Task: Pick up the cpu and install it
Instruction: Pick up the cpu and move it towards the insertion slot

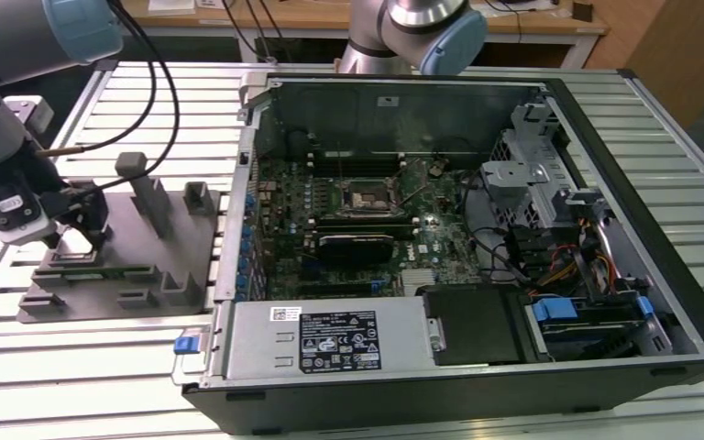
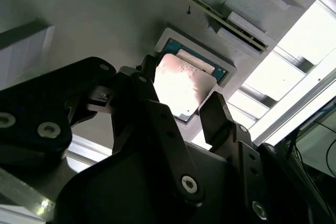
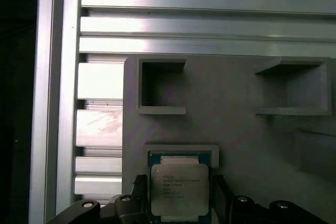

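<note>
Inspection found the hand (image 3: 178,199) lowered over the grey moulded fixture (image 1: 144,275) at the exterior view's left of the slatted aluminium counter (image 1: 83,367). It was released, not yet grasping. The cpu (image 3: 179,184) lay flat in its shallow square recess in that fixture, silver top up. In both wrist views the two dark fingers (image 2: 218,116) stood on opposite sides of the chip, with a narrow gap apparent at each edge (contact on the nearer side in the second wrist view could not be ruled out). The motherboard socket (image 1: 365,194) sat well apart, inside the open computer case (image 1: 645,183).

Assessed risks were as follows. The chip offered only thin edges, so a closure that was off centre or too high would likely tip it against the recess wall or let it slip out. Fingers set too low could bind on the recess rim and drag the fixture. A weak hold would risk a drop over the counter or the board. Any rotation of the chip within the grasp could later misalign it at the socket and damage the contacts.
</note>
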